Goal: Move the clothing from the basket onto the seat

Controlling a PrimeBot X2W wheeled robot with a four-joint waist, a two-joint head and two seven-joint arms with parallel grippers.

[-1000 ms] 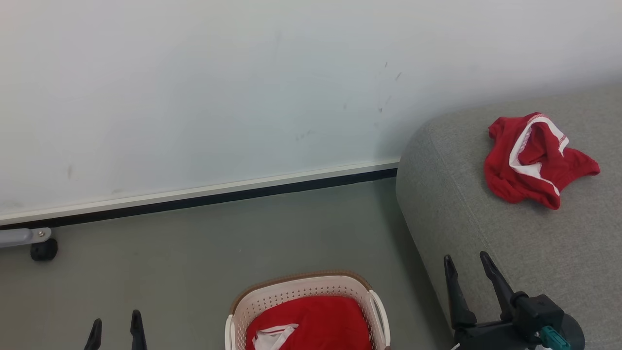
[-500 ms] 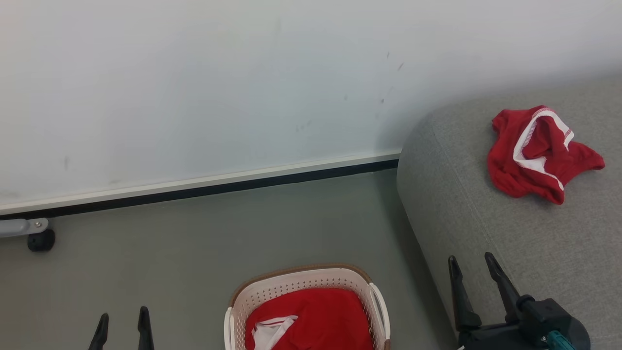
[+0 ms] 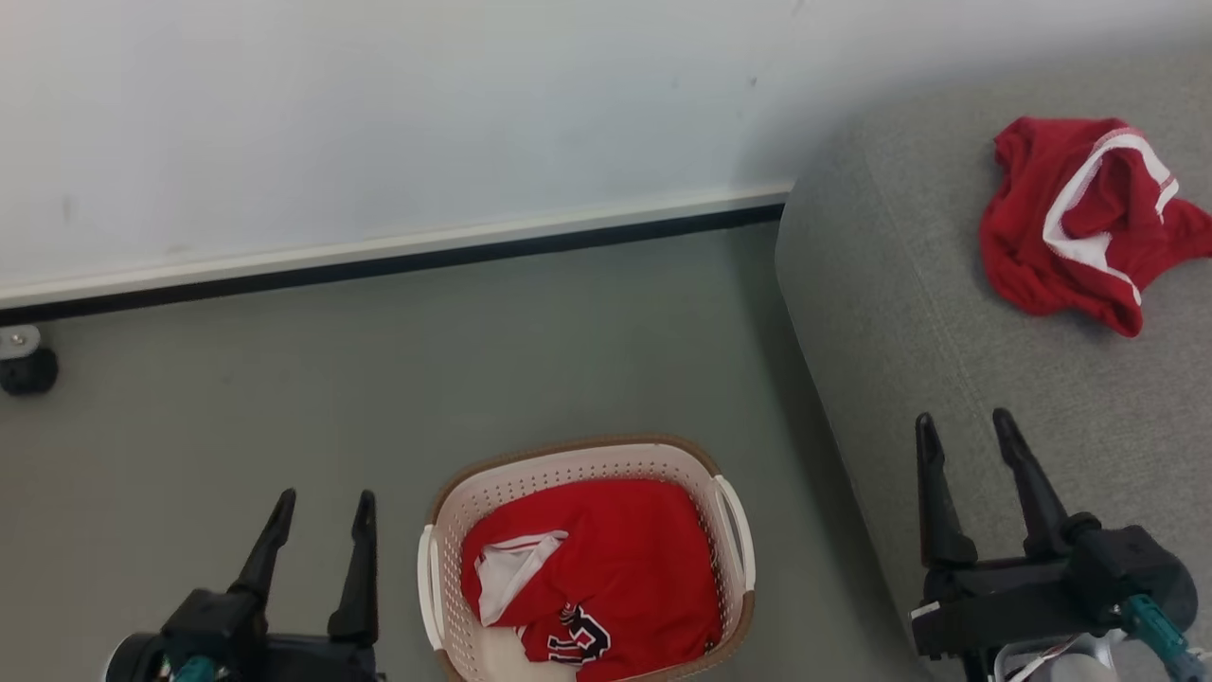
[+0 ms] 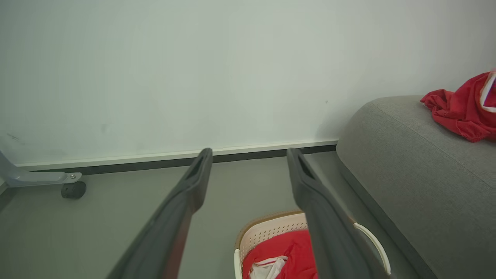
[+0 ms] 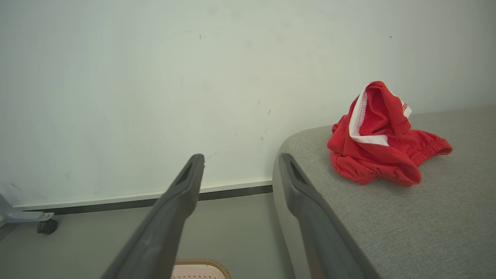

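**One red garment on the seat, one in the basket, both grippers open and empty**

A smooth grey-green floor (image 3: 284,379) runs across the lower half of the head view. It meets a pale, lightly scuffed wall (image 3: 379,114) along a white skirting board with a dark strip beneath it (image 3: 379,258). A black caster wheel (image 3: 26,371) sits at the left edge, close to the skirting.

The seat (image 3: 900,313) takes up the right side of the frame. The basket (image 3: 568,453) stands on the floor at bottom centre, near the seat's side but apart from it.

The left gripper (image 3: 327,495) rises from the lower left, to the left of the basket. Its two dark fingers point up the frame and are spread wide with nothing between them. The right gripper (image 3: 962,417) rises from the lower right in front of the seat's grey fabric, equally wide open and empty. In each wrist view the fingers diverge with wall, floor and part of the basket in the gap.

The seat is a light-grey woven fabric with a rounded corner. The basket is cream perforated plastic, a rounded rectangle with a brown rim band and white side handles. A red jersey (image 3: 625,559) lies crumpled inside it, showing a white panel and navy-and-white lettering near the bottom edge. The other red garment (image 3: 1070,227), banded in white trim, lies bunched on the seat at the upper right.
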